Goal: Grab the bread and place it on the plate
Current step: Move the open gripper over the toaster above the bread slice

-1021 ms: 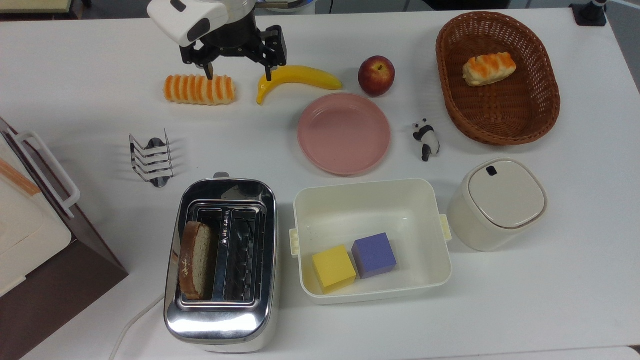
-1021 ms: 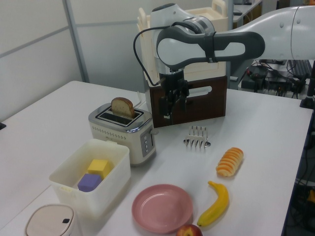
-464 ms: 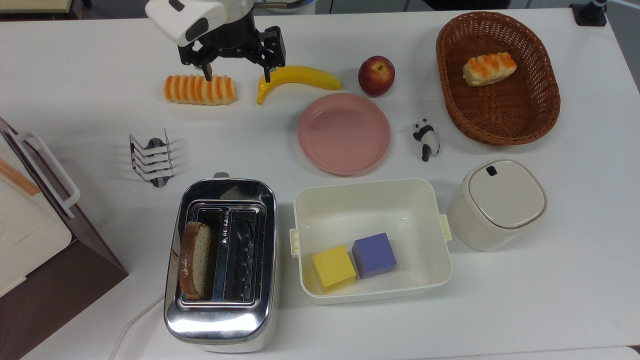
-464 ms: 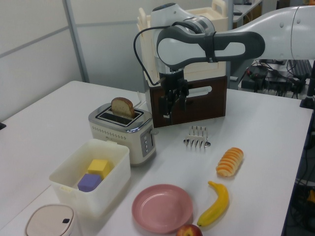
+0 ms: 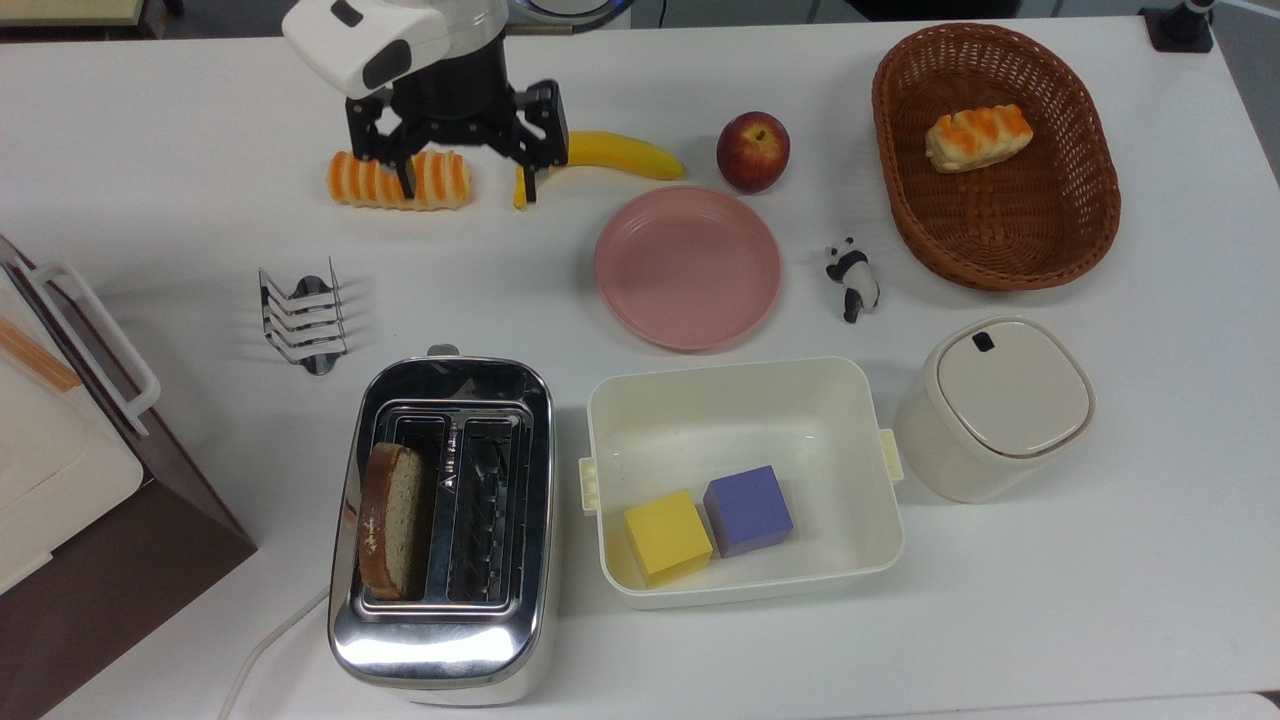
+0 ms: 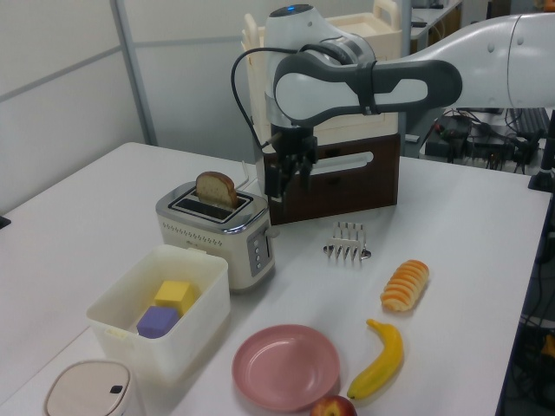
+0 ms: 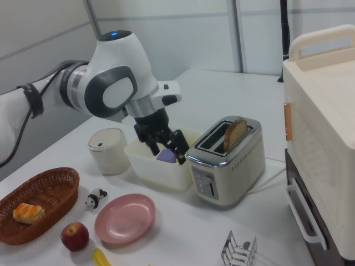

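The bread [image 5: 392, 520] is a brown slice standing upright in the left slot of the chrome toaster [image 5: 440, 640], seen also as the bread [image 6: 216, 188] and the bread [image 7: 235, 134]. Empty, the pink plate [image 5: 688, 268] lies at the table's middle, right of the toaster in the left view as the plate [image 6: 286, 366]. My gripper [image 5: 467, 192] hangs open above the table, over the striped roll and the banana's tip in the top view, holding nothing. In the left view the gripper [image 6: 284, 184] is up and right of the bread; in the right view the gripper [image 7: 167, 152] is just left of the toaster.
A striped roll [image 5: 440, 178], a banana [image 5: 620, 152] and an apple [image 5: 753, 152] lie along the far side. A wicker basket [image 5: 1000, 255] holds a bun [image 5: 978, 137]. A white tub [image 5: 740, 400] with two cubes, a lidded canister [image 5: 1000, 405], a toy panda [image 5: 852, 278], a toast rack [image 5: 302, 315] and a bread box [image 5: 60, 440] stand around.
The gripper, still open, has moved down the top view towards the toaster, now covering part of the roll and banana tip; in the left view it shifted left towards the bread.
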Robot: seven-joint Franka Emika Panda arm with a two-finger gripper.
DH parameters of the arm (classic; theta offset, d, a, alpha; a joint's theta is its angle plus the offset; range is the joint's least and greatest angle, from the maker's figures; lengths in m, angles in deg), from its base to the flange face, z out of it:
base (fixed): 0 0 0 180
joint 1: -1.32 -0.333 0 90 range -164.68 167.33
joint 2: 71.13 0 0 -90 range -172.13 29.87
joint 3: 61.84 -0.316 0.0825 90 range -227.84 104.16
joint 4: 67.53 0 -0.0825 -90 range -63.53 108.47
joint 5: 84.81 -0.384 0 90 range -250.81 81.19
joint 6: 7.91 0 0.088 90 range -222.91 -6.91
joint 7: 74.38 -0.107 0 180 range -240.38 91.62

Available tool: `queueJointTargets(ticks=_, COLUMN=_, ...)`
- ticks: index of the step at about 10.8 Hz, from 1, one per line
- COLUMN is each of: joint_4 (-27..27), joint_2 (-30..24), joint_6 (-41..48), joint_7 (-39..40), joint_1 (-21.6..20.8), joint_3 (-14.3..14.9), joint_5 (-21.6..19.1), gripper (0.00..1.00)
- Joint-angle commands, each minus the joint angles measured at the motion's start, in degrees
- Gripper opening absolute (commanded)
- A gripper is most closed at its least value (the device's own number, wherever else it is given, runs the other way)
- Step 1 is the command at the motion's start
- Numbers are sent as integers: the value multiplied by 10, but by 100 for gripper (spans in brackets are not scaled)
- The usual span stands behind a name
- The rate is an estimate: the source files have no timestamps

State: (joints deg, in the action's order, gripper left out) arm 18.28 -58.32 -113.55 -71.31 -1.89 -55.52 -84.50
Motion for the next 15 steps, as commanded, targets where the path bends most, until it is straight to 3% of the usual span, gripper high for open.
queueJointTargets(ticks=1, joint_4=9, joint_2=19, joint_6=-179, joint_7=-73, joint_1=-6, joint_3=4, joint_5=-4, gripper=100)
queueJointTargets(ticks=5, joint_4=5, joint_2=95, joint_6=-381, joint_7=-97, joint_1=-4, joint_3=12, joint_5=1, gripper=100)
queueJointTargets(ticks=8, joint_4=-53, joint_2=157, joint_6=-401, joint_7=-97, joint_1=-4, joint_3=25, joint_5=3, gripper=100)
queueJointTargets(ticks=10, joint_4=-62, joint_2=179, joint_6=-438, joint_7=-97, joint_1=-5, joint_3=40, joint_5=9, gripper=98)
queueJointTargets(ticks=11, joint_4=-62, joint_2=183, joint_6=-450, joint_7=-100, joint_1=-5, joint_3=40, joint_5=11, gripper=87)
queueJointTargets(ticks=14, joint_4=-62, joint_2=183, joint_6=-452, joint_7=-100, joint_1=-4, joint_3=40, joint_5=25, gripper=10)
queueJointTargets(ticks=15, joint_4=-62, joint_2=183, joint_6=-452, joint_7=-100, joint_1=-4, joint_3=40, joint_5=24, gripper=0)
